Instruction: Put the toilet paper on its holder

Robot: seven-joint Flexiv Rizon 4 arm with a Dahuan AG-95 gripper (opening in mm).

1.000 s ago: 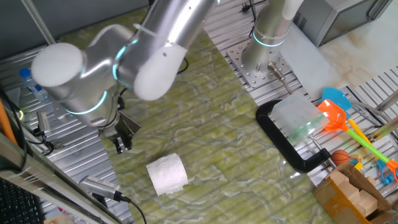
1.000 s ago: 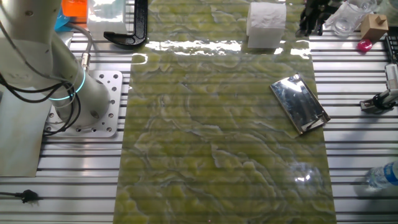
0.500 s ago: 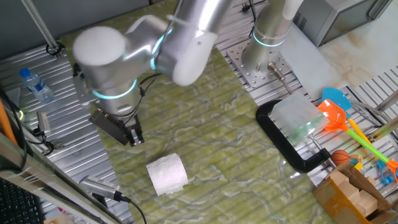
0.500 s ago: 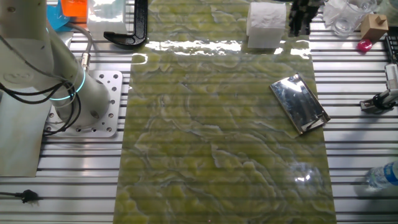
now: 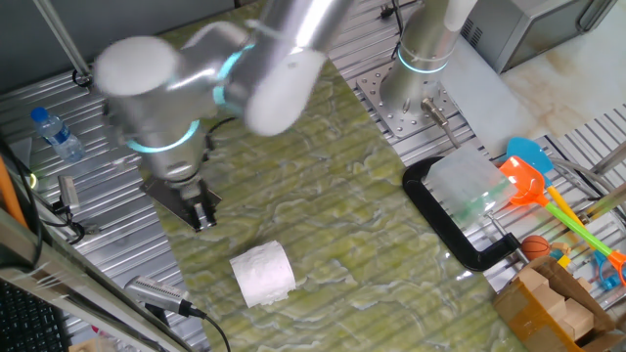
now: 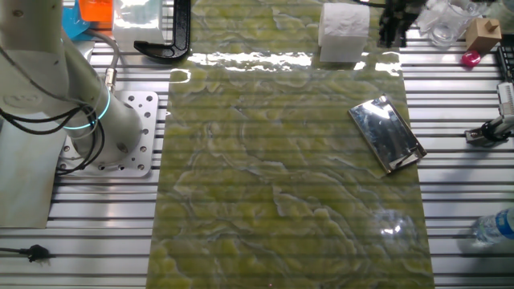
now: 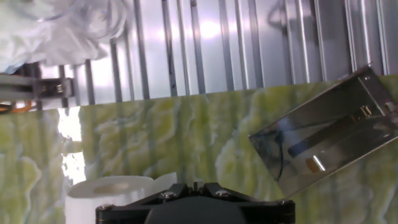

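We see the toilet paper (image 5: 262, 274) lying on the green mat (image 6: 281, 177), the gripper (image 5: 201, 213) hovering just beside it; its jaws are closed. The holder (image 6: 386, 134) lies well apart from the roll.

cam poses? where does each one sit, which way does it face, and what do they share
One fixed view: high, angled down at the green marbled mat; arm, base, end effector show.
The other fixed view: overhead from the opposite side; base and end effector show.
Hand view: looks down along the fingers.
All share the white embossed toilet paper roll; the last two also share the shiny metal holder plate.
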